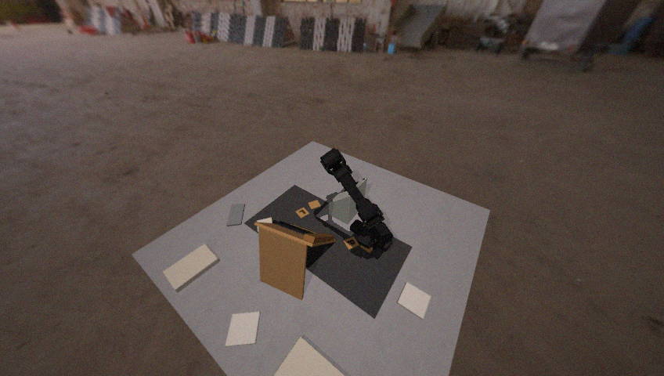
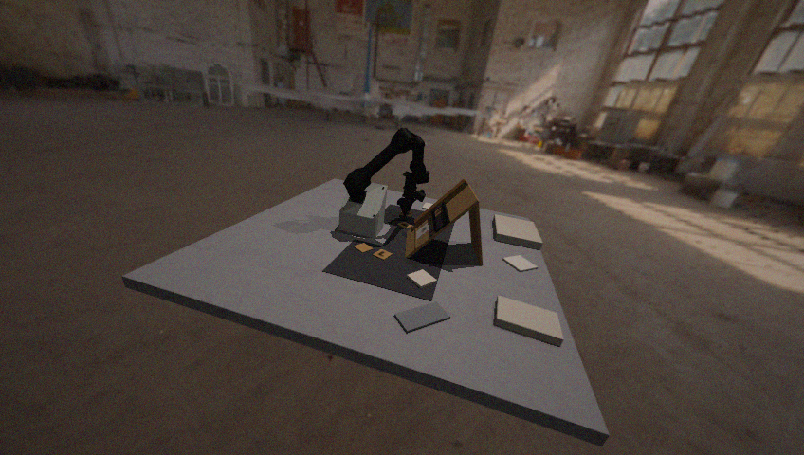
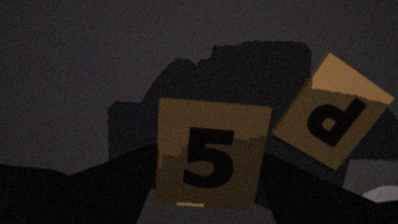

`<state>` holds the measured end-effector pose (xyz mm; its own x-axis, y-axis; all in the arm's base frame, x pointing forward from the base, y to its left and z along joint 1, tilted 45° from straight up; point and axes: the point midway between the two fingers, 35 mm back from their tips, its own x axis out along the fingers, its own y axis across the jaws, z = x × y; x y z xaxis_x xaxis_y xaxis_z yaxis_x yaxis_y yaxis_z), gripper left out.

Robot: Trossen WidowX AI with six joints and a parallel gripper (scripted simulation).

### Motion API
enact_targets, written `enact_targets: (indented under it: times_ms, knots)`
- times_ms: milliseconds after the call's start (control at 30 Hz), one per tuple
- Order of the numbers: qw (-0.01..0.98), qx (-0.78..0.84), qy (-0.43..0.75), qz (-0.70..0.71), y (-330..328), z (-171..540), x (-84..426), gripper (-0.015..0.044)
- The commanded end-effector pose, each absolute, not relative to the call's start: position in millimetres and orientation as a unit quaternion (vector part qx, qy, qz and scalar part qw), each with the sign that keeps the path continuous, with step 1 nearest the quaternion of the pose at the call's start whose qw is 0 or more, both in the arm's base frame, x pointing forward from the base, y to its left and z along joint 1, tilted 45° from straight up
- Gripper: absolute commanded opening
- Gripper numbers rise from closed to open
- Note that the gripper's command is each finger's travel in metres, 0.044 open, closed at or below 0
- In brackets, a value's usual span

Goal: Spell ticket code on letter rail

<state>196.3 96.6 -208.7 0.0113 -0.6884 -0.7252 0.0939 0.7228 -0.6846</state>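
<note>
My gripper (image 3: 209,157) (image 2: 405,214) is shut on the tile marked 5 (image 3: 210,117), its fingers at the tile's left and right sides. The 5 looks larger than the nearby tile marked d (image 3: 310,119) (image 1: 351,242) (image 2: 404,225) in the wrist view, so it is raised above the dark mat (image 1: 368,288) (image 2: 366,273). Two more tiles lie on the mat: one with a dark mark (image 1: 302,212) (image 2: 382,254) and one with no readable mark (image 1: 314,204) (image 2: 363,247). The sloped board (image 1: 282,261) (image 2: 465,195) carries a dark rail and a white ticket (image 2: 422,229); its print is unreadable.
A small pale slab (image 2: 422,278) lies by the board, and a grey slab (image 1: 236,215) (image 2: 422,317) lies beyond the mat. Thick cream blocks (image 1: 190,266) (image 2: 528,319) and thin white slabs (image 1: 414,300) (image 1: 243,328) lie around the counter. The arm's grey base (image 2: 360,219) stands beside the mat.
</note>
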Motion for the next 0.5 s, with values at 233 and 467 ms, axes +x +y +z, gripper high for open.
enact_targets:
  times_ms: [233, 467]
  knots:
    - [0.681, -0.213, 0.659, -0.240, 114.2, -190.8, 220.5, 0.0000]
    - [0.695, -0.194, 0.663, -0.198, 130.9, -173.5, 240.7, 0.0000]
